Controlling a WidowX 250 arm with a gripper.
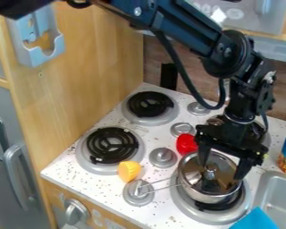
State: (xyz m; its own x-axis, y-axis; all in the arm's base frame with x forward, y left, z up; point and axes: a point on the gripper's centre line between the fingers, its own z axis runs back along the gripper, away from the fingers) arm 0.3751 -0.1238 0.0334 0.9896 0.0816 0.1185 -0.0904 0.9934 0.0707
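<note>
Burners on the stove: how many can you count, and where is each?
4: one burner at the stovetop's upper left, another below it in the picture, one under the pot, and one partly hidden behind the gripper.

A tall wood panel stands left of the speckled white counter, with a grey door beside it. Behind runs a brown wall (wood-grained, by the look of it). A pale glint marks the grey box at upper right.
</note>
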